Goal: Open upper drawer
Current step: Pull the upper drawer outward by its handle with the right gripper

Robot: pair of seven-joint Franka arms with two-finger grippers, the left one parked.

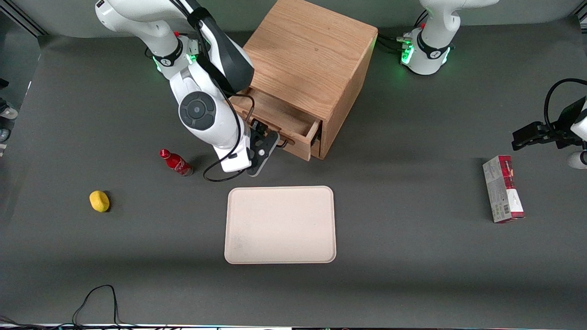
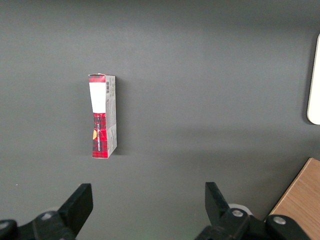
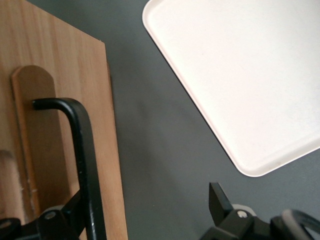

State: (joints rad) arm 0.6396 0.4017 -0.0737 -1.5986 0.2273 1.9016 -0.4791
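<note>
pincer [image 1: 265, 143] spread, at the handle [image 3: 82, 150], one finger [image 3: 220, 202] clear of it | upper drawer [image 1: 275, 120] pulled partly out of cabinet [image 1: 312, 59] | tray [image 1: 280, 224] on table [image 1: 412, 256] in front of drawer

cabinet [image 1: 308, 64]: oak cube, landmark for everything here
upper drawer [image 1: 280, 120]: pulled partway out of the cabinet
gripper [image 1: 265, 145]: right at the drawer's front, by the handle
tray [image 1: 280, 224]: cream, nearer the camera than the cabinet
red bottle [image 1: 176, 162]: standing toward the working arm's end
lemon [image 1: 99, 200]: farther that way
red carton [image 1: 502, 188]: toward the parked arm's end
</note>
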